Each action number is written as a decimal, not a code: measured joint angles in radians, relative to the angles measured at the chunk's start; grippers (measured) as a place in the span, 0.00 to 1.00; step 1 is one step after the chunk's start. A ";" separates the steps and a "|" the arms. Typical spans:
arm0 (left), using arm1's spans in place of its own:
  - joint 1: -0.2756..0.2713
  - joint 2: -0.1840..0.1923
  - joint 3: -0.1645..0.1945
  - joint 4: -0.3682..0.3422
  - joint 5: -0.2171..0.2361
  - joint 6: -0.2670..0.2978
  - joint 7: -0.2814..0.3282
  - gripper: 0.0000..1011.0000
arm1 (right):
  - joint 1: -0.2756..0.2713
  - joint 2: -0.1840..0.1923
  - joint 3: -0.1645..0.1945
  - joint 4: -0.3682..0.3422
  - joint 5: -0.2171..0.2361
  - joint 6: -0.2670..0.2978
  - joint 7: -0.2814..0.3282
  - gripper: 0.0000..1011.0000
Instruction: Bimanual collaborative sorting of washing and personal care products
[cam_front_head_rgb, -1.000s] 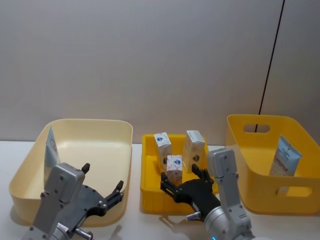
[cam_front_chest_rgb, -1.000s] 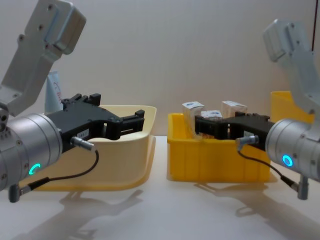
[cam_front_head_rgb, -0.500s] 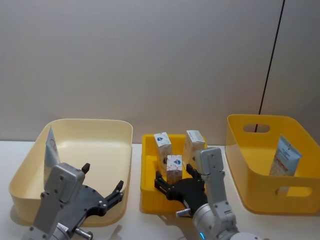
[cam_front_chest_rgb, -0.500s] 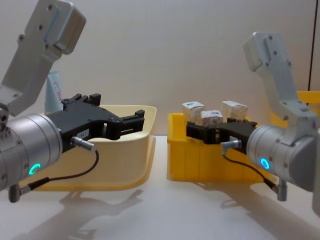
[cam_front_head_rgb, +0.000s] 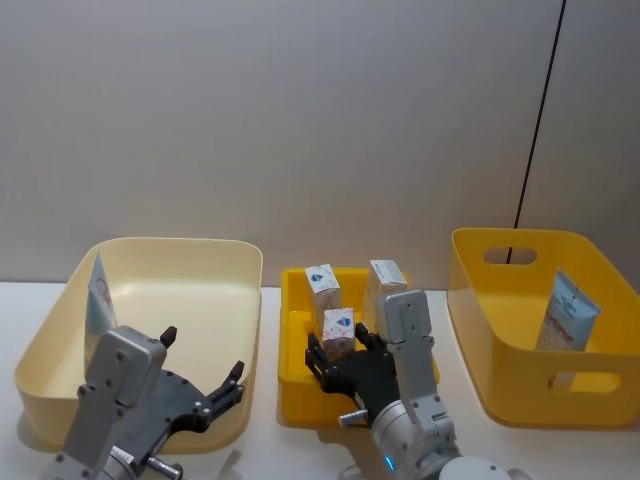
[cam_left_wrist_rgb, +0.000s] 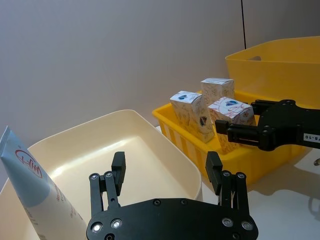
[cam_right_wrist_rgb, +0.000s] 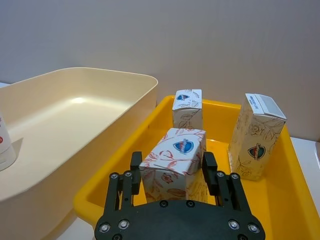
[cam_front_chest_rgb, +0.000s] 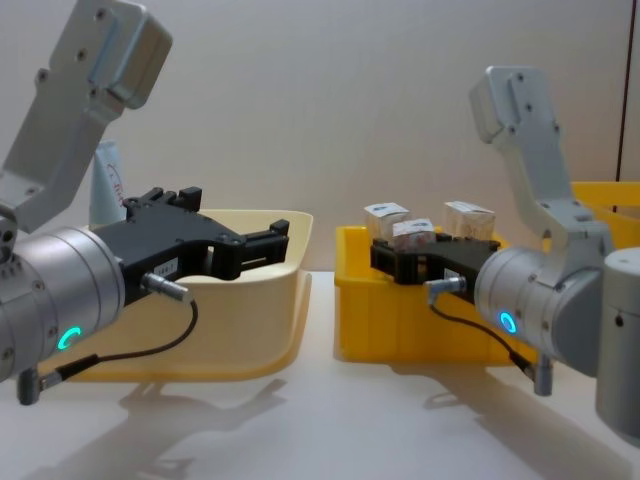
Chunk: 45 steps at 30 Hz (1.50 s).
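My right gripper (cam_right_wrist_rgb: 172, 167) is closing on a small white carton (cam_right_wrist_rgb: 175, 161) with orange floral print, tilted inside the middle yellow bin (cam_front_head_rgb: 300, 395). Two more cartons, one (cam_front_head_rgb: 322, 289) and another (cam_front_head_rgb: 384, 287), stand upright behind it. In the chest view the tilted carton (cam_front_chest_rgb: 412, 236) sits just above the bin's rim. A pale-blue tube (cam_front_head_rgb: 98, 302) leans in the cream bin (cam_front_head_rgb: 180, 250) at the left. Another tube (cam_front_head_rgb: 564, 312) leans in the right yellow bin (cam_front_head_rgb: 520, 250). My left gripper (cam_left_wrist_rgb: 166, 172) hangs open by the cream bin's near edge, holding nothing.
The three bins stand in a row on a white table, against a plain grey wall. Narrow strips of bare table (cam_front_chest_rgb: 320, 420) separate the bins and run along the front.
My right gripper has shifted left inside the middle bin and is closing on the tilted carton. The left arm has stayed still.
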<state>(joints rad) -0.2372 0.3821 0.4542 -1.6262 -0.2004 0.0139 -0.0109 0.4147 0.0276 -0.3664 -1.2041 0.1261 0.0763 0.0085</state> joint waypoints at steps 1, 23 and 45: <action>0.000 0.000 0.000 0.000 0.000 0.000 0.000 0.99 | 0.001 -0.001 0.000 0.002 0.000 -0.001 0.000 0.75; 0.000 0.000 0.000 0.000 0.000 0.000 0.000 0.99 | 0.000 -0.001 0.012 -0.013 -0.010 -0.037 0.000 0.44; 0.000 0.000 0.000 0.000 0.000 0.000 0.000 0.99 | -0.016 0.053 0.141 -0.206 -0.006 -0.143 -0.029 0.44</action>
<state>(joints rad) -0.2372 0.3821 0.4542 -1.6262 -0.2004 0.0139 -0.0110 0.3990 0.0803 -0.2256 -1.4096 0.1204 -0.0667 -0.0204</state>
